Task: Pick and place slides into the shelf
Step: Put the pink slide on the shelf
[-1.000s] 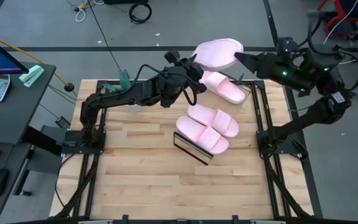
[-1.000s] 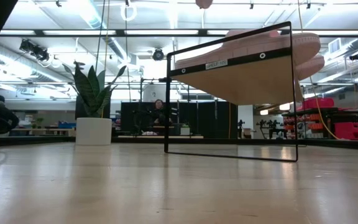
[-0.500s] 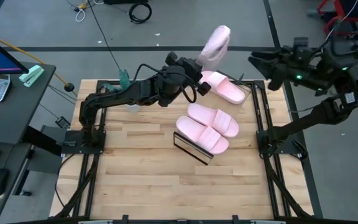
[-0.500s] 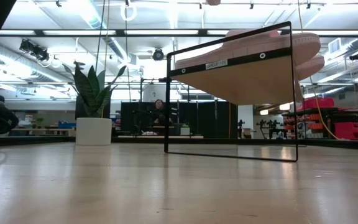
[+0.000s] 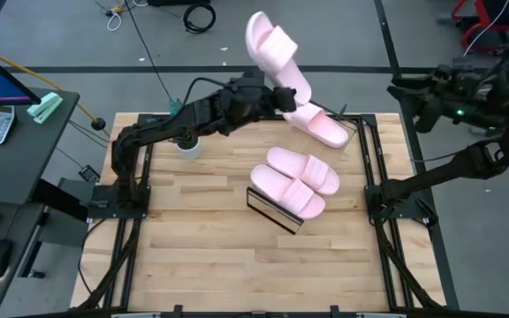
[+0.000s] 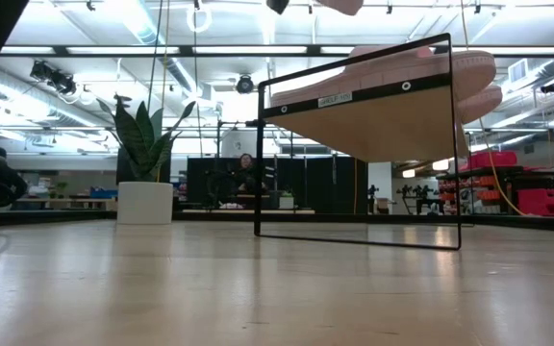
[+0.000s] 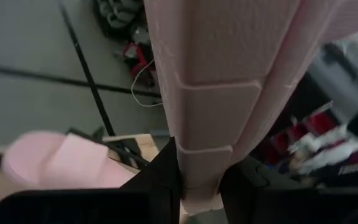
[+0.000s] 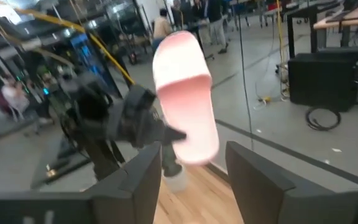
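Note:
My left gripper (image 5: 283, 95) is shut on one pale pink slide (image 5: 272, 51) and holds it high over the table's far edge. The right wrist view shows this slide (image 8: 185, 106) standing upright, and the low view catches its tip (image 6: 339, 5). Two slides (image 5: 294, 181) lie side by side on the slanted wooden shelf (image 6: 373, 120). Another slide (image 5: 322, 126) rests sole-down on a raised stand near the far edge. My right gripper (image 8: 191, 180) is open and hangs off the table's right far corner (image 5: 406, 91), well away from the slides. My left gripper pinches the slide between its two fingers (image 7: 166, 177) at the end farther from the strap (image 7: 201, 168), with the grooved sole facing the wrist camera. The fingers come about level from the table's left. The slide is lifted clear and stands upright above them.
A white plant pot stands under the left arm near the table's far left. The shelf's black frame (image 5: 275, 215) sits mid-table, with bare wooden tabletop (image 5: 237, 265) on the near side. A keyboard and calculator lie on a desk at far left.
My right gripper let go of the raised slide and drew back toward the table's right. My left gripper kept its hold and turned the slide from lying flat to standing upright, strap now showing.

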Controlling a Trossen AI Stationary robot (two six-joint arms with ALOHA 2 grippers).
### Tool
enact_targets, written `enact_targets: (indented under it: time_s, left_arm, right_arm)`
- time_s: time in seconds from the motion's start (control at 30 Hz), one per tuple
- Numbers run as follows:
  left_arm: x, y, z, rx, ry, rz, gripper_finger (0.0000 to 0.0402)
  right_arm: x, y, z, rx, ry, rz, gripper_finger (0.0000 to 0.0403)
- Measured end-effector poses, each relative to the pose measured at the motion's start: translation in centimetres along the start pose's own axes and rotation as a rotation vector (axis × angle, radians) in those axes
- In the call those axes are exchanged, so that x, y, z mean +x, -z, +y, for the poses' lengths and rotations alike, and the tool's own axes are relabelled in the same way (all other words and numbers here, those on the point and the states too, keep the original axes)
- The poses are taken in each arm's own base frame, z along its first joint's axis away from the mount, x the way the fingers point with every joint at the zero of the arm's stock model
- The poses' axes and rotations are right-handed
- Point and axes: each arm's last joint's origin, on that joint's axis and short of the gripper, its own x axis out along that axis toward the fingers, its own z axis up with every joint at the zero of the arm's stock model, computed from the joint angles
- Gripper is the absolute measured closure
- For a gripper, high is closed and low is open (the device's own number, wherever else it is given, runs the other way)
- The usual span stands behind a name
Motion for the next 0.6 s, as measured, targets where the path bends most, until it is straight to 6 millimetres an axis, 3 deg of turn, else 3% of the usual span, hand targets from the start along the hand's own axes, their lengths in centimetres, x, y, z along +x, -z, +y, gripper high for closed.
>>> enact_targets:
  time_s: [0.2,0.37,0.6]
  left_arm:
    - [0.3,0.1,0.2,-0.239,-0.03,-0.038,0.032]
    - [-0.1,0.8,-0.2,-0.291,-0.033,-0.04,0.032]
    - [0.7,4.6,0.7,-0.39,-0.025,0.061,0.0321]
  right_arm:
    - [0.7,0.9,-0.1,-0.046,0.07,0.077,0.0224]
    - [2.2,1.7,0.5,-0.13,0.137,0.132,0.0225]
    - [4.9,3.2,1.9,-0.353,0.133,0.281,0.0225]
